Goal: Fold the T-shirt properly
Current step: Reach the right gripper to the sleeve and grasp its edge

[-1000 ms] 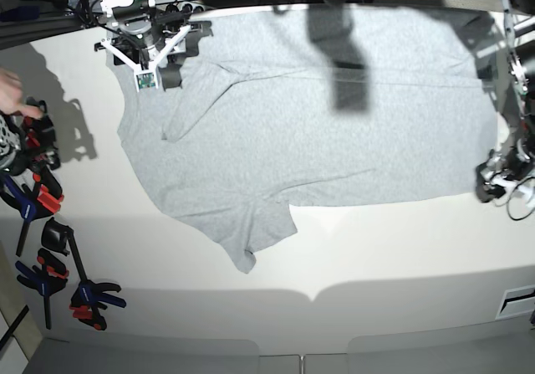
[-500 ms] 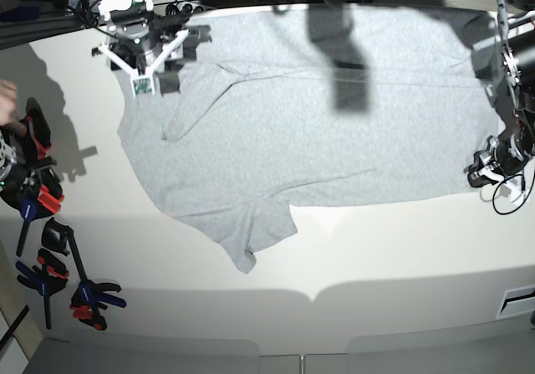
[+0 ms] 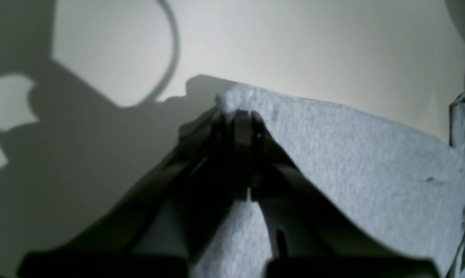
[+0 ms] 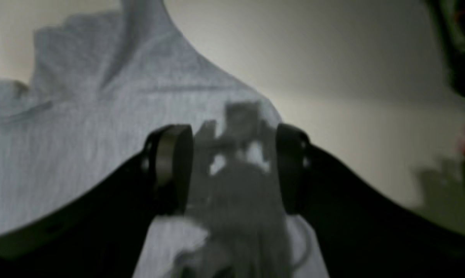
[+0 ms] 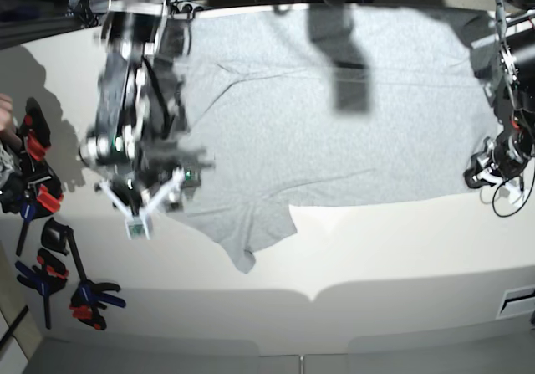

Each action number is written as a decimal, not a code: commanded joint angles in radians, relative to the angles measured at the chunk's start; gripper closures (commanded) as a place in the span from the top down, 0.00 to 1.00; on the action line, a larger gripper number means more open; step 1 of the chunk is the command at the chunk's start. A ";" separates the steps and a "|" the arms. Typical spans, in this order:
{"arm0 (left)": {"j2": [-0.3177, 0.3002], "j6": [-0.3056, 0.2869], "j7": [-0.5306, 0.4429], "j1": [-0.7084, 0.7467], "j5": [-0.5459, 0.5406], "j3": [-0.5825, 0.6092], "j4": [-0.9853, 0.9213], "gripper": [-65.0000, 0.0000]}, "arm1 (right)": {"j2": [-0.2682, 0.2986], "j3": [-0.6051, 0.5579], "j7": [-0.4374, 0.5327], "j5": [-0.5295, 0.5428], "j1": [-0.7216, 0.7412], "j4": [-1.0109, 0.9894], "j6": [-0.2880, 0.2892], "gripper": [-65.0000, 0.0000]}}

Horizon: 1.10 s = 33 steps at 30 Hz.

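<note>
The left gripper (image 3: 238, 116) is pinching a hem corner of the T-shirt (image 5: 334, 140), which is lying spread across the table (image 5: 376, 248). The right gripper (image 4: 232, 170) is hovering with fingers (image 4: 170, 166) wide apart, cloth beneath them. The soft, light fabric is likely draping and sagging; edges and corners suit gripping.

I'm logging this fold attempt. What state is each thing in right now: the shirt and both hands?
T-shirt: spread flat on the table, unfolded, one sleeve sticking out toward the front edge.
Left hand: shut on the T-shirt's corner.
Right hand: open, over the T-shirt, holding nothing.
Clamps: lying loose on the table, beside the T-shirt, apart from it.
</note>
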 commanded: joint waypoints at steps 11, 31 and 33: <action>-0.015 -0.009 0.013 -0.021 0.001 0.000 0.012 0.00 | 0.042 -0.294 0.033 0.007 0.620 -0.862 0.048 0.50; -0.016 -0.009 0.005 -0.021 -0.031 0.000 0.012 0.00 | -0.012 -0.335 0.214 0.031 0.630 -1.291 -0.027 0.00; -0.016 -0.009 0.003 -0.024 -0.036 0.000 0.013 0.00 | -0.013 -0.335 0.211 0.031 0.639 -1.288 -0.027 0.00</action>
